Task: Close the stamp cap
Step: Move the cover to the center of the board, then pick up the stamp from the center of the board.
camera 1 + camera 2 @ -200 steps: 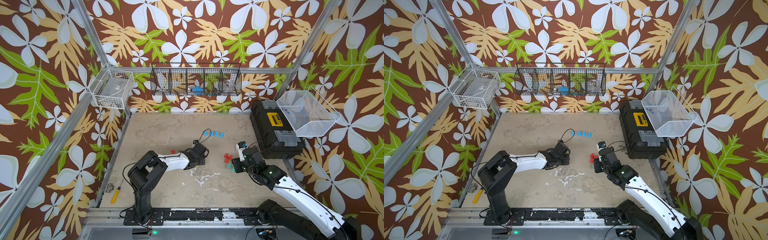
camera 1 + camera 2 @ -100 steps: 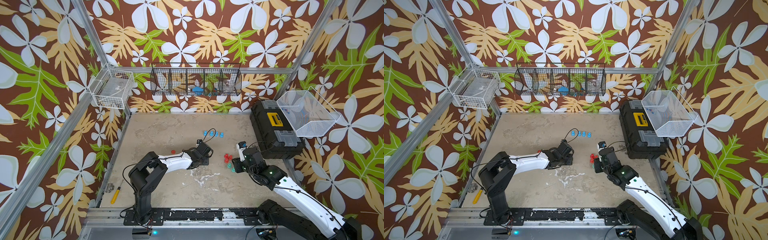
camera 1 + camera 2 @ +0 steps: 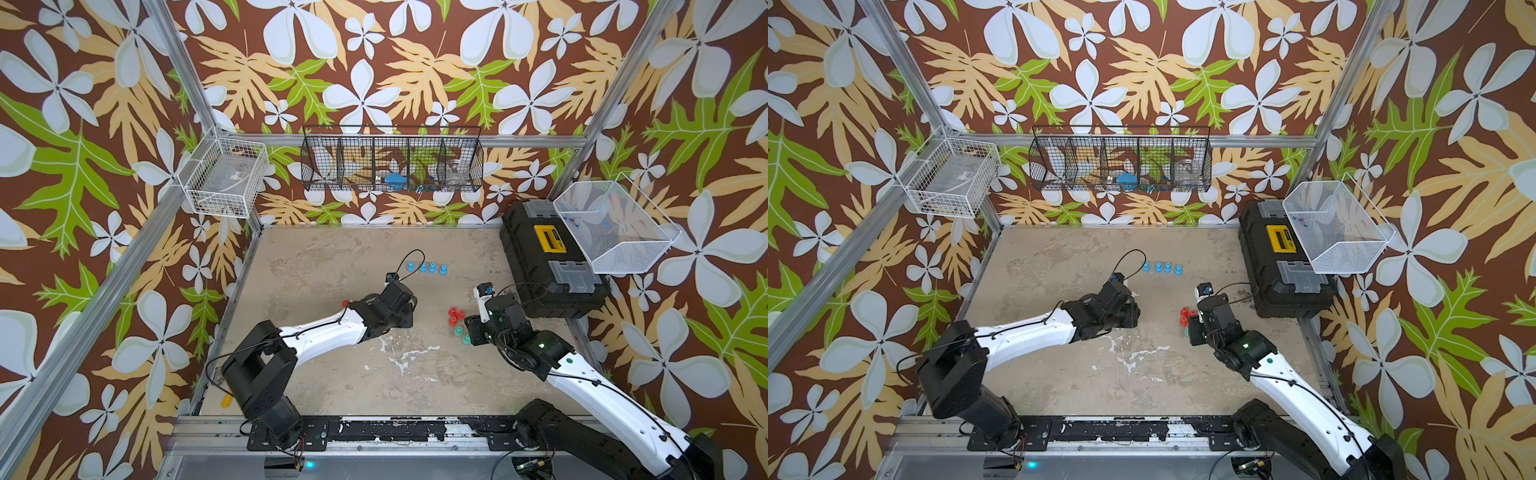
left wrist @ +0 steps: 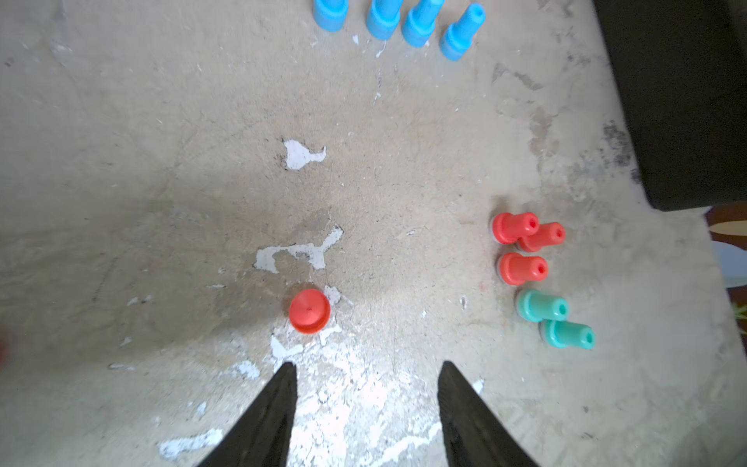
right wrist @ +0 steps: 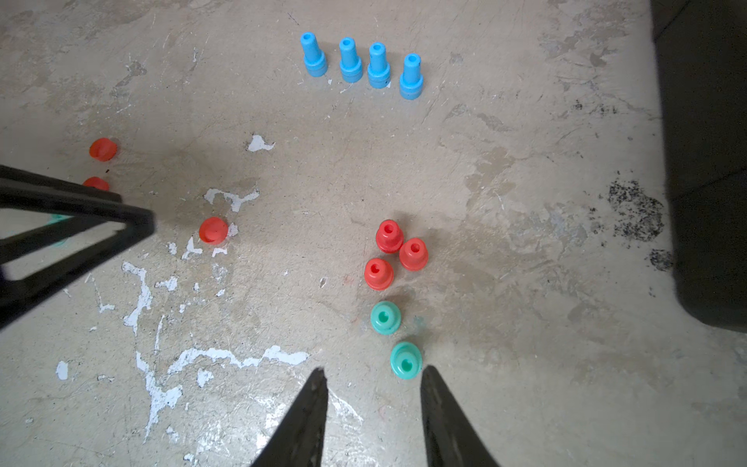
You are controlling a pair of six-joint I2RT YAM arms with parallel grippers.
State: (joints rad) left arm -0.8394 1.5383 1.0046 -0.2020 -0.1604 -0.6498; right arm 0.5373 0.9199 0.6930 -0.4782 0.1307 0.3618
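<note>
The left end effector has spread its jaws slightly wider over the worktop, while the left arm's elbow has swung outward and higher.

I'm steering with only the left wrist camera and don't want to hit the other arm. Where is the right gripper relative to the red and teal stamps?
Observer: The right gripper hangs just beside the two teal stamps, jaws apart, holding nothing.
Operator: Any caps besides the red cap ahead of my jaws?
Observer: Yes, two more red caps lie beyond the left gripper, on its side away from the teal stamps.
Operator: And the dark block at my frame's edge?
Observer: That is a closed black toolbox with a yellow label on its lid.
</note>
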